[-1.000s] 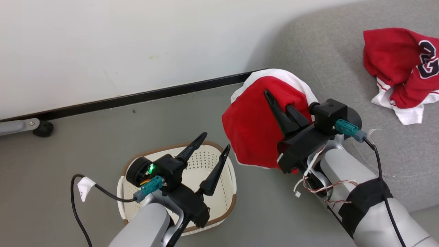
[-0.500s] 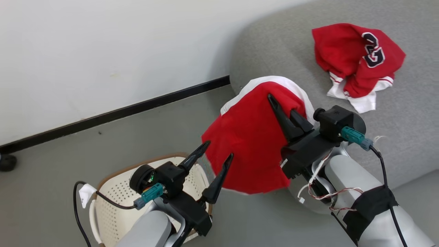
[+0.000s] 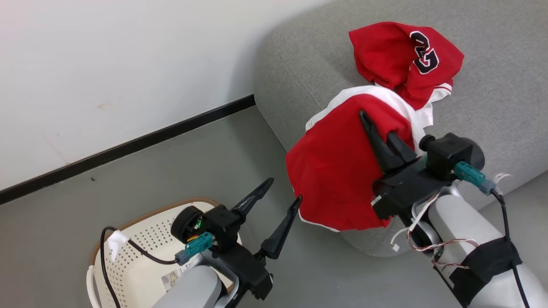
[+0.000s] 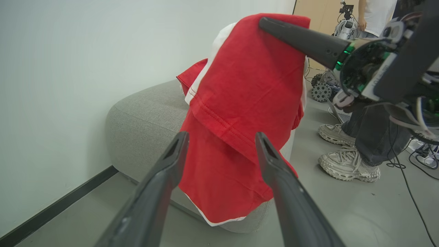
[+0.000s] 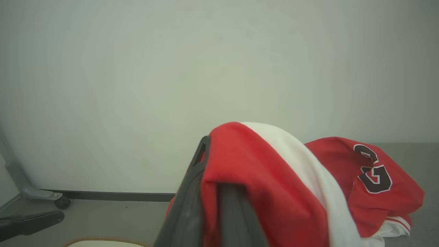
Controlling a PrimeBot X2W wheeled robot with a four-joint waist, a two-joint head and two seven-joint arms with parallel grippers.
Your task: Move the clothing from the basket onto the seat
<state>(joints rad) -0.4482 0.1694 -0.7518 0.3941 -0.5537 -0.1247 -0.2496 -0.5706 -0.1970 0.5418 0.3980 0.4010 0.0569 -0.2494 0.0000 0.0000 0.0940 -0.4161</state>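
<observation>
My right gripper (image 3: 376, 124) is shut on a red garment with white trim (image 3: 338, 171), which drapes over its fingers and hangs above the front corner of the grey seat (image 3: 492, 85). A second red garment with black numerals (image 3: 398, 55) lies crumpled on the seat just beyond it. The cream basket (image 3: 141, 256) stands on the floor at lower left; a paper label shows inside. My left gripper (image 3: 284, 190) is open and empty, beyond the basket's right side. From the left wrist, the held garment (image 4: 247, 85) hangs ahead of my open left gripper (image 4: 222, 135). The right wrist view shows the cloth (image 5: 247, 171) and the numbered garment (image 5: 370, 178).
A white wall with a black baseboard (image 3: 128, 149) runs behind the basket and seat. A person's legs and pale shoes (image 4: 346, 164) stand right of the seat, with cables (image 4: 411, 192) and a wheeled machine (image 4: 322, 91) on the grey floor. A grey caster leg (image 5: 51, 197) stands by the wall.
The head camera has swung, sliding the scene left. My right gripper has carried the red garment from beside the seat's corner to over it. My left gripper has moved off the basket.
</observation>
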